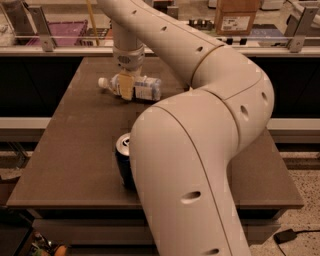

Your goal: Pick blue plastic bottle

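1. Dark brown table fills most of the view, with a railed shelf and one cardboard box behind its far edge.
2. One cream robot arm rises from the near right, bends at an elbow and reaches back to the far left of the table (it hides much of the right half).
3. One blue plastic bottle lies on its side at the far left-centre of the table. Its long axis runs roughly left to right, with the white cap at the left end and the labelled body to the right.
4. One dark blue can stands upright near the front edge, well apart from the bottle and partly behind the arm.
5. One gripper points straight down onto the bottle's middle, set across its long axis, so the bottle lies directly under it. It is clamped on the bottle.
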You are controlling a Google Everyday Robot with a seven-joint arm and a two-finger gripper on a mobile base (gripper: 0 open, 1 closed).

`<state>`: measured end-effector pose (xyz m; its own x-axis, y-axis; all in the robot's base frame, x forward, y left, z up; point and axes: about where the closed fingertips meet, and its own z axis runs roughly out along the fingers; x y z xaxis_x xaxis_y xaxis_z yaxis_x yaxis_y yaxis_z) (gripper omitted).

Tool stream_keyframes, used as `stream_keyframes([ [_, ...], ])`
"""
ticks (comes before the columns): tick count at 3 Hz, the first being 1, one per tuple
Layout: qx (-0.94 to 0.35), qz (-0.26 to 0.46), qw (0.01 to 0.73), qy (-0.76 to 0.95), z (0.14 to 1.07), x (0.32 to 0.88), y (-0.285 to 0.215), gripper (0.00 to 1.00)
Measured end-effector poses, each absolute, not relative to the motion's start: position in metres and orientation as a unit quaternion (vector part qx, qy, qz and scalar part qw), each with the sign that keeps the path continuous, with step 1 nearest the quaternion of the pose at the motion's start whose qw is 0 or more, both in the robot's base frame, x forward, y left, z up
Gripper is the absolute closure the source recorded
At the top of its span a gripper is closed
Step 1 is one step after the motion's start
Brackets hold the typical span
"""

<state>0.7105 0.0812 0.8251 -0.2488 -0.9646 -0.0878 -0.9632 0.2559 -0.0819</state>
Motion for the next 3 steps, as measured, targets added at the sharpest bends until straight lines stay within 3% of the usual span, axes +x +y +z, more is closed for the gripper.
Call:
stream_keyframes([
  [3,-0.603,-0.019,0.128,0.788,0.892,0.712,0.058,1.0],
])
